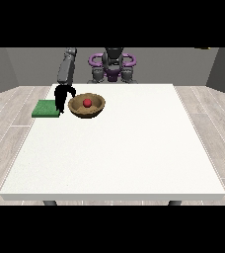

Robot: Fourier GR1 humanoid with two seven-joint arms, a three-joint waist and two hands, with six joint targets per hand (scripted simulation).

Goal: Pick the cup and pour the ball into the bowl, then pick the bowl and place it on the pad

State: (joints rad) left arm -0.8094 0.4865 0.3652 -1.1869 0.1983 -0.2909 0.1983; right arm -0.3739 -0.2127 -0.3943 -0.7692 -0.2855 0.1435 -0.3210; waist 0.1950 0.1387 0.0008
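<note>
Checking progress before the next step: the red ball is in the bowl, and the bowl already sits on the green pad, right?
Not quite. The red ball is in the bowl, but the front view shows the bowl on the white table, beside the green pad, not on it. A robot hand hangs between them.

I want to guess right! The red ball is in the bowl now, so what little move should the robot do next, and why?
Probably close the hand at the view's left on the bowl rim. The red ball already lies in the bowl, the hand hangs just beside it, and the green pad waits on the hand's other side.
</note>
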